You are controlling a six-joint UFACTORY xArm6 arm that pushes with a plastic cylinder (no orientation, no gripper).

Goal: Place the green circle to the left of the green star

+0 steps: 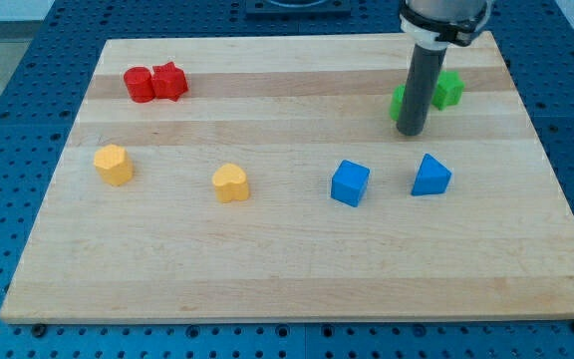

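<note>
**Rod tip against the green pair, upper right of the frame**

The arm carries no jaws; it ends in a dark rod whose tip rests on the wooden tabletop in the upper right of the frame. The rod's upper mount is cut off by the top edge.

The green circle sits directly behind the rod, showing only as a sliver at the rod's left side; its shape cannot be confirmed from what is visible. The green star lies just to the rod's right, partly hidden too, with its points hard to make out.

Elsewhere: a red circle touching a red star at upper left; a yellow block and a yellow heart at centre left; a blue cube and a blue triangle at centre right, below the tip.
</note>
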